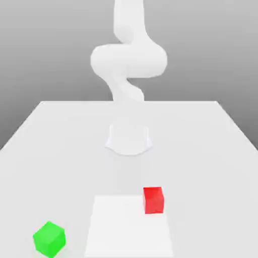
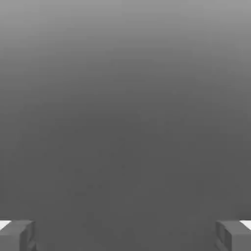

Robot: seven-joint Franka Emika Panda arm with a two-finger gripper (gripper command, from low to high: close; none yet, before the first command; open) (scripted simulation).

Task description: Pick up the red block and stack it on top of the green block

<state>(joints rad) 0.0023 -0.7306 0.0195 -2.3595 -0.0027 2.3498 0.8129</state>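
Note:
The red block [image 1: 153, 200] sits on the white table [image 1: 45, 151], toward the front and a little to the exterior view's right of centre. The green block [image 1: 49, 238] rests near the front edge at the exterior view's left, well apart from the red one. The white arm [image 1: 128, 60] rises from its base [image 1: 128, 138] at the table's middle and bends upward past the top of that view. In the hand view my gripper [image 2: 125, 238] is open, its two grey fingertips [image 2: 17, 235] far apart with nothing between them, facing a plain grey background.
A brighter white square patch [image 1: 128, 232] marks the table at the front centre, with the red block at its far right corner. The table's edges run along the back and both sides.

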